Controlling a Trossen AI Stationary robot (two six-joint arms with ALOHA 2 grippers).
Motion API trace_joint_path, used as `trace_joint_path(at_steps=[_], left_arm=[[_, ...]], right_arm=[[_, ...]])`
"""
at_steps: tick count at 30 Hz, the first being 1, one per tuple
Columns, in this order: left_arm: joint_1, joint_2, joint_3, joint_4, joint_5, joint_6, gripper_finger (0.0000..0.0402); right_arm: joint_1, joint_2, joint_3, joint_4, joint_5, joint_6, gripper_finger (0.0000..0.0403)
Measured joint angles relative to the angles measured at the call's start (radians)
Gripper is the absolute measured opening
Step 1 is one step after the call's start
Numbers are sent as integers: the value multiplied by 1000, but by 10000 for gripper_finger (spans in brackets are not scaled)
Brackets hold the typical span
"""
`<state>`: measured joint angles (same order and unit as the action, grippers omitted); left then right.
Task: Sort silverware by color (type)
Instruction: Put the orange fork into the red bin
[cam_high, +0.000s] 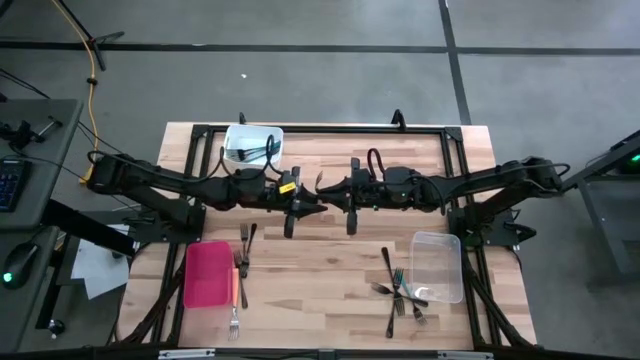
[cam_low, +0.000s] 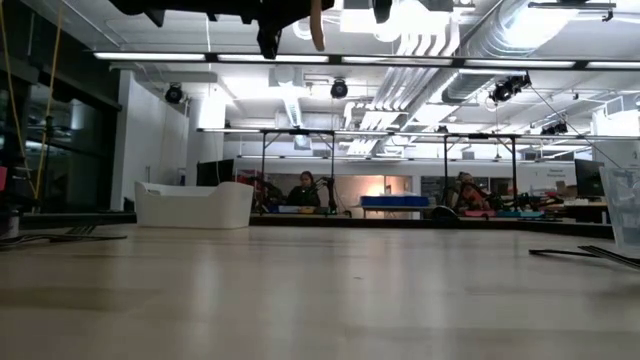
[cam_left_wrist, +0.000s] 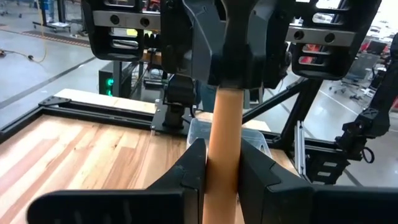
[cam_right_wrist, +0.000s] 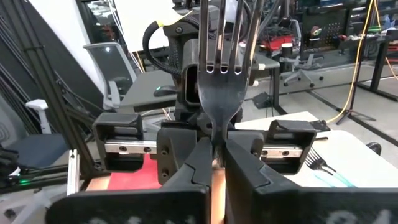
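both grippers (cam_high: 300, 205) (cam_high: 338, 190) meet mid-table above scattered silverware (cam_high: 400, 290).

Pale wooden table (cam_high: 320, 270) with a black frame along its edges. At upper left, a white tub (cam_high: 252, 145) holding dark utensils; at lower left, a red tray (cam_high: 207, 273) beside several forks (cam_high: 240, 262); at lower right, a clear tub (cam_high: 437, 265) next to more forks (cam_high: 398, 288).

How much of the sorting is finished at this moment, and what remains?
Done: dark utensils lie in the white tub. In hand: an orange-handled fork sits between both grippers above mid-table, the left gripper on its handle, the right gripper shut at its neck. Left: loose pieces beside the red tray and the clear tub.
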<state>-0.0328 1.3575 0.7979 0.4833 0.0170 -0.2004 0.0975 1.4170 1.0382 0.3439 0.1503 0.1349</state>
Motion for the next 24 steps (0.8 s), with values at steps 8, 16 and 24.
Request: trace_joint_path(at_steps=[8, 16, 24], left_arm=[[0, 0, 0, -8, -4, -4, 42], [12, 3, -2, -26, -8, 0, 42], [39, -76, -3, -153, -7, 37, 42]], right_arm=[[0, 0, 0, -3, 6, 26, 36], [0, -2, 0, -10, 7, 92, 135], [-16, -78, 0, -157, 26, 60, 224]])
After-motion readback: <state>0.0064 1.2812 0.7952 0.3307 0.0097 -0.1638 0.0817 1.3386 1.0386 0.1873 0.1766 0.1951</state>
